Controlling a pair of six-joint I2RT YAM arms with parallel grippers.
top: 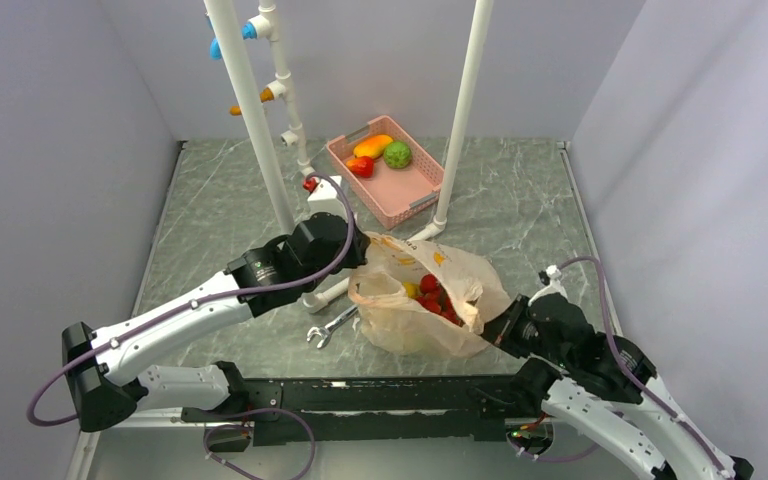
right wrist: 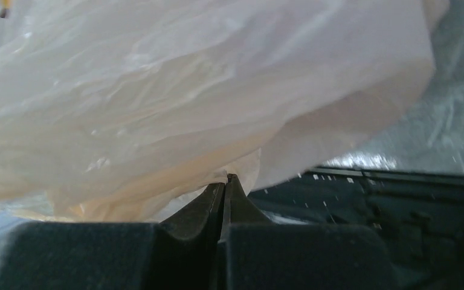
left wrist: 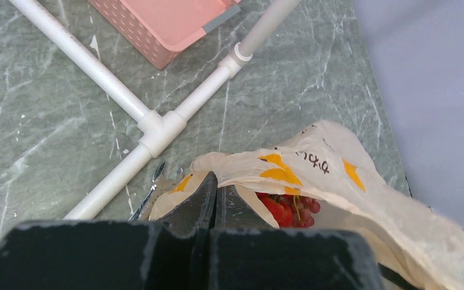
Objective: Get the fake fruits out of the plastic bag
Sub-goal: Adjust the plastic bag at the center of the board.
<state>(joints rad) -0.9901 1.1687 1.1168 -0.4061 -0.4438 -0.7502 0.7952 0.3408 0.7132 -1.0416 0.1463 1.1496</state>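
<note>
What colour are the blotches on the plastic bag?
Orange-yellow blotches on the pale peach plastic bag, clearest in the left wrist view.

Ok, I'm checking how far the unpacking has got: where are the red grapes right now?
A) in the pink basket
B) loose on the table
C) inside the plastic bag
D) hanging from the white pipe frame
C: the red grapes show in the open mouth of the plastic bag, while the pink basket holds only an orange, a green and a red fruit.
</note>
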